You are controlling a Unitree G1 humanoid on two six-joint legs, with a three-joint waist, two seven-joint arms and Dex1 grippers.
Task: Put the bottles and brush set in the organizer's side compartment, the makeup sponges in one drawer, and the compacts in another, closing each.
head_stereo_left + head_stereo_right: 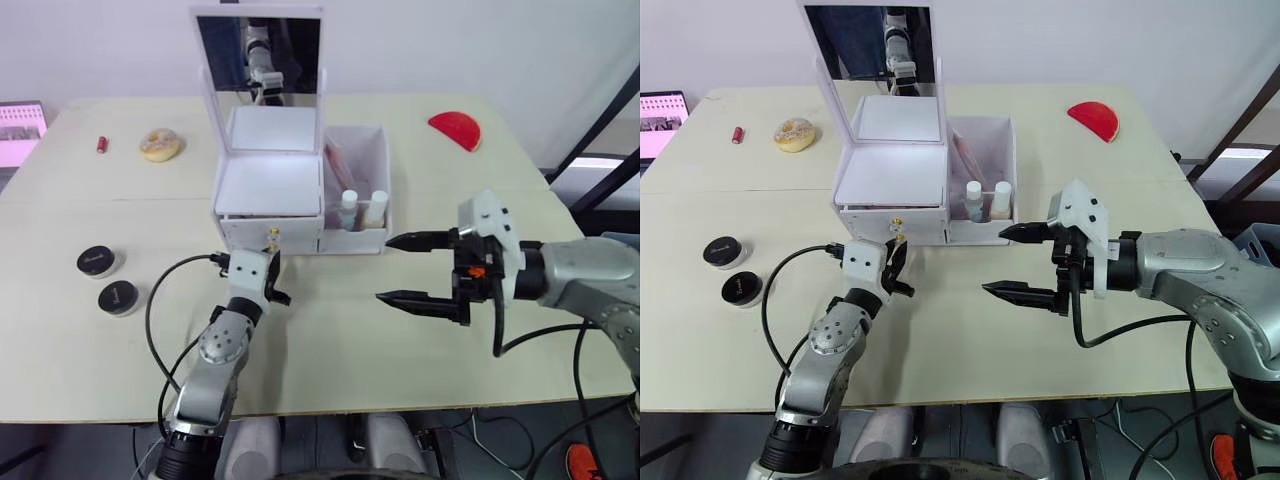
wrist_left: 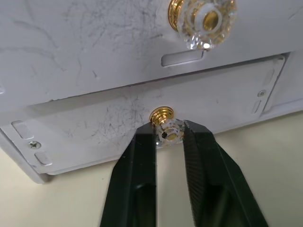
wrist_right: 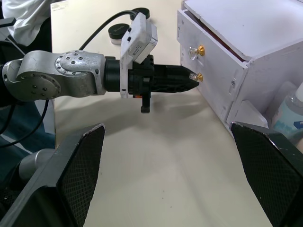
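The white organizer stands mid-table with its mirror lid raised. Its side compartment holds two bottles and the pinkish brush set. My left gripper is shut on the gold-and-crystal knob of the lower drawer; the upper drawer's knob is just above. Two round black compacts lie on the table to the left. My right gripper hangs open just in front of the side compartment, nothing between its fingers. The makeup sponges are out of view.
A doughnut-shaped item and a small red tube lie at the back left. A red half-disc sits at the back right. A screen stands at the far left edge. A black cable loops beside my left arm.
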